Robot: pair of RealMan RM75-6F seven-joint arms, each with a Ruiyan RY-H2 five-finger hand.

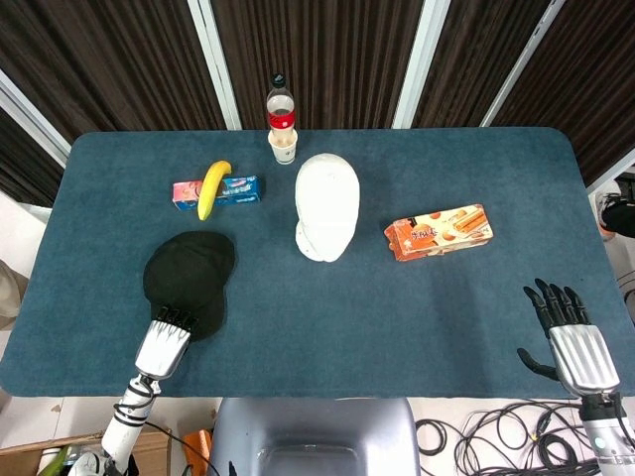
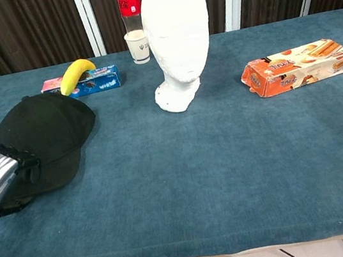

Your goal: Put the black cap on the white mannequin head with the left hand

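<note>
On a blue felt table (image 1: pixel 397 317) before dark slatted walls, the left hand (image 1: pixel 167 343) grips the cap (image 1: pixel 189 276)'s brim, while the right hand (image 1: pixel 573 337) rests spread.

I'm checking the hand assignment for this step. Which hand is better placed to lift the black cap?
The left. The left hand is already at the brim of the black cap, while the right hand hangs open over the table's near right corner, holding nothing.
</note>
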